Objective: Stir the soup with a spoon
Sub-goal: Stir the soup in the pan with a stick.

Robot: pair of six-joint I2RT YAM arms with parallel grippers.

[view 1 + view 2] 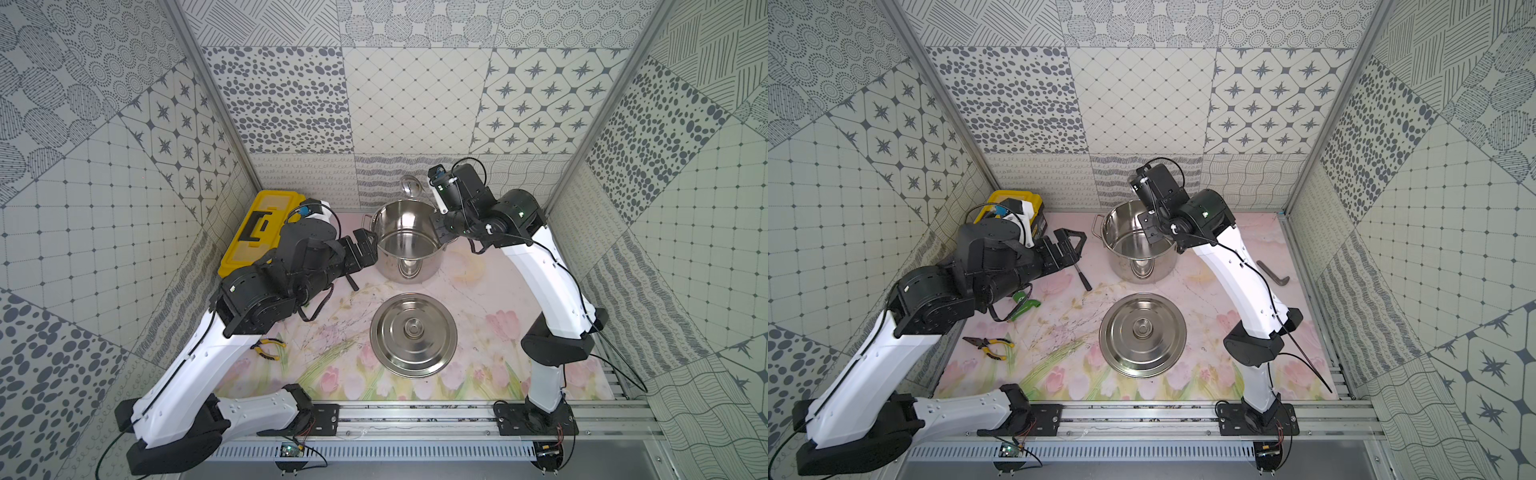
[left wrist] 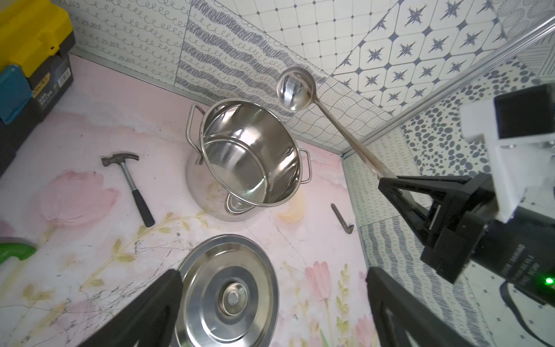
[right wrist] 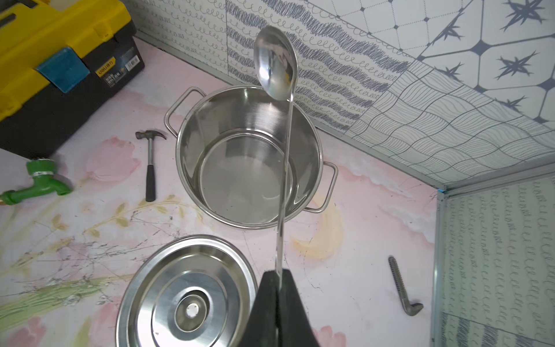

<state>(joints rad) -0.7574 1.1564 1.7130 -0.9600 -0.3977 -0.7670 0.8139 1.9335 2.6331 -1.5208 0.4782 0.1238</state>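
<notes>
Spoon (image 3: 287,150): steel, its handle end clamped between the closed jaws of the right gripper (image 3: 278,275), and held in the air with its bowl raised clear above the far rim of the pot (image 3: 246,114), not inside it. Pot: upright and uncovered on the mat (image 3: 360,240), with the lid (image 3: 210,270) flat in front of it. Left gripper (image 2: 272,271): jaws wide apart, holding nothing, near the pot's left side and well apart from the spoon.

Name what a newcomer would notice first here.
An empty steel stockpot stands at the back of the mat, and the right gripper is shut on a ladle raised bowl-up, outside the pot. Its lid lies flat in front; a yellow toolbox sits back left.
</notes>
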